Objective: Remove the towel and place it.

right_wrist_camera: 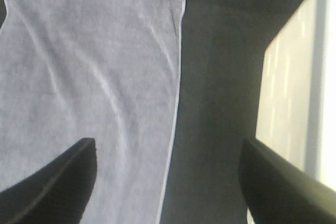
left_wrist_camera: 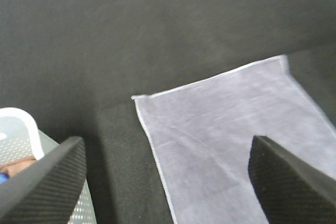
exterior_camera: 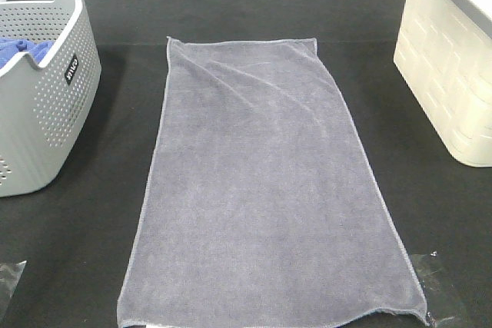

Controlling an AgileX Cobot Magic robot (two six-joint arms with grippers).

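**Towel lies flat, both grippers move above**

Since the towel [exterior_camera: 269,190] lies spread flat on the black table [exterior_camera: 231,5], we think it has been put down where it belongs. Our left gripper [left_wrist_camera: 168,182] and right gripper [right_wrist_camera: 168,182] hang over it with fingers wide apart, holding nothing. All four hems look free. The grey basket [exterior_camera: 46,113] stands well apart on one side, the white bin [exterior_camera: 446,74] on the other, so we have room to move.
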